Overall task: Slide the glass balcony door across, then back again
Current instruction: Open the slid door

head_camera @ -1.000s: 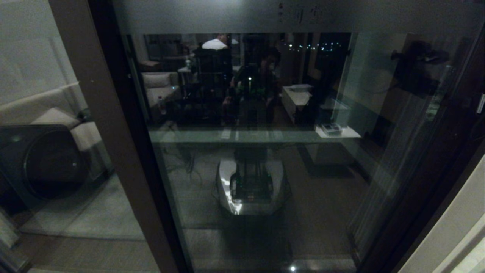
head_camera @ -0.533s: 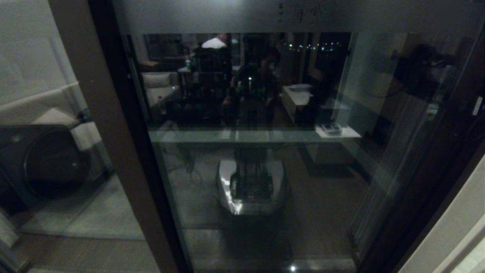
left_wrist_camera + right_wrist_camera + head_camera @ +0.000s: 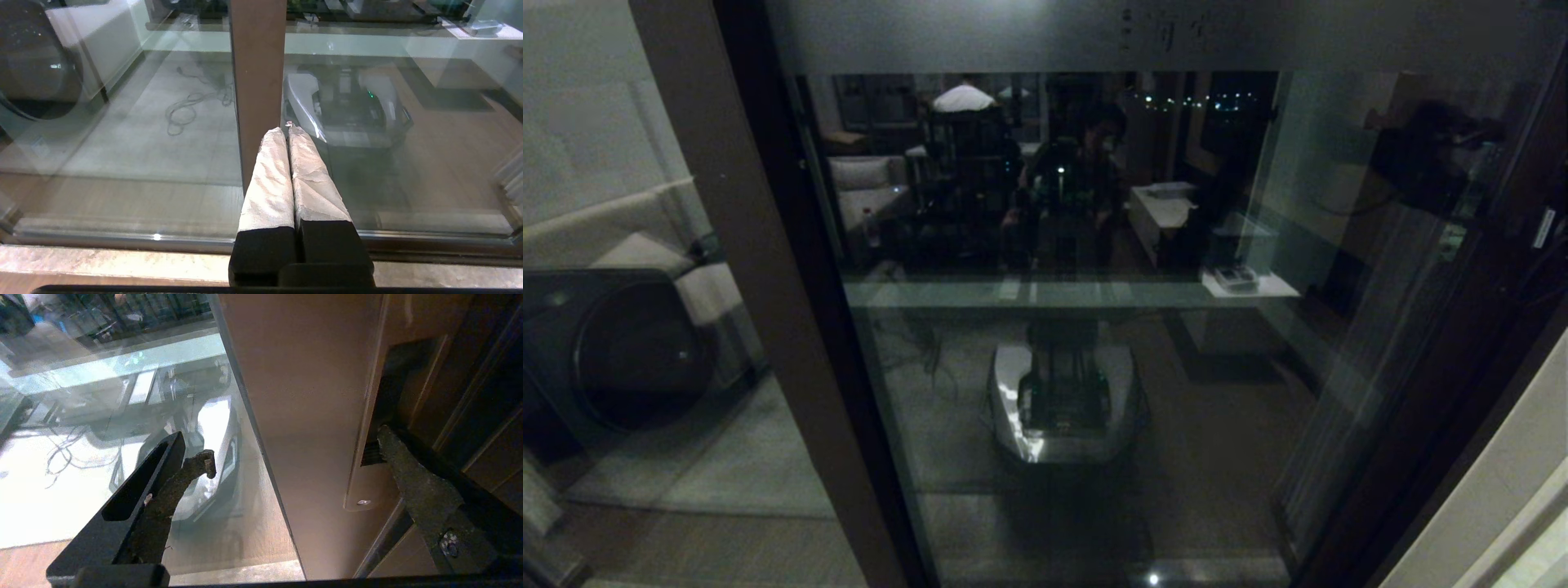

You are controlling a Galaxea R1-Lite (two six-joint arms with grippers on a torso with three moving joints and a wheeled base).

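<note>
A: Where's the glass door (image 3: 1078,327) now?

B: Straight ahead, filling the head view; its right upright carries a narrow handle slot (image 3: 382,416) running lengthwise up the frame.

A: Which arm is nearer?

B: The right gripper (image 3: 294,445); its fingers are spread wide, one tip (image 3: 386,437) at the slot's edge, the other out over the glass; I can't tell if it is seated inside.

A: And the left gripper (image 3: 288,128)?

B: Parked low by the brown post (image 3: 257,81); fingers pressed together, holding nothing.

A: Any writing?

B: A small etched mark (image 3: 1176,28) on the frosted band; too faint to read.
</note>
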